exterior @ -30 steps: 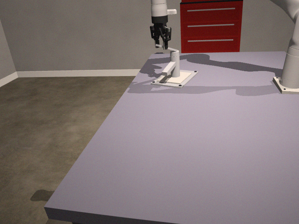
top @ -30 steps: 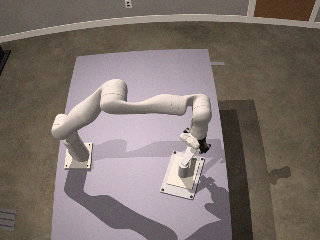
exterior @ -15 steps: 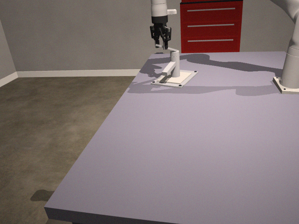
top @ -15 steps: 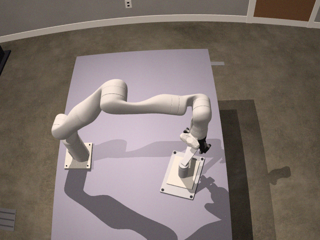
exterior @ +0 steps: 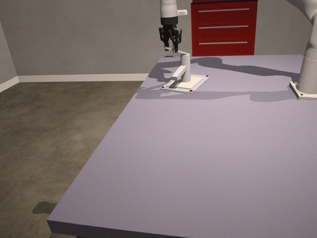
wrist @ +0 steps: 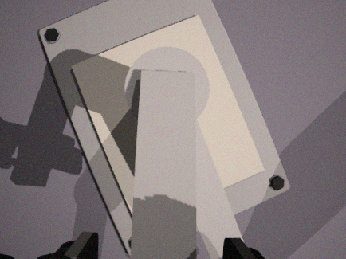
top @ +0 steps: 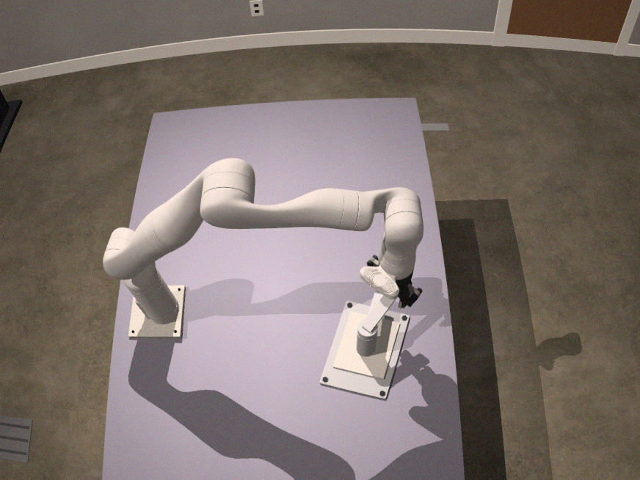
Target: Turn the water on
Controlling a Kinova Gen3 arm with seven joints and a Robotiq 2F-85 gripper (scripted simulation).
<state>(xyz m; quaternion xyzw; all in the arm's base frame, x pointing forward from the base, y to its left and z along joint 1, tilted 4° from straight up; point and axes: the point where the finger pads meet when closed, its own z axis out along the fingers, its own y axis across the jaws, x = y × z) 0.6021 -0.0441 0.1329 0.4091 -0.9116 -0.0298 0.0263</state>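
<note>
The white tap (exterior: 185, 68) stands on a bolted base plate (exterior: 185, 84) near the table's edge, and its spout (exterior: 178, 74) slopes down to the left. Its flat lever (exterior: 179, 52) reaches out from the top of the body, roughly level with the far end slightly raised. My gripper (exterior: 171, 47) hangs straight down over the lever's end. It is open, with a finger on each side of the lever and a gap showing. In the wrist view the lever (wrist: 165, 161) runs between my fingertips above the base plate (wrist: 235, 113). From above, the gripper (top: 408, 291) sits over the tap (top: 367, 341).
My arm's base (top: 157, 312) is bolted to the table's other side. The table edge (top: 445, 288) runs close beside the tap. A red tool cabinet (exterior: 223, 19) stands behind the table.
</note>
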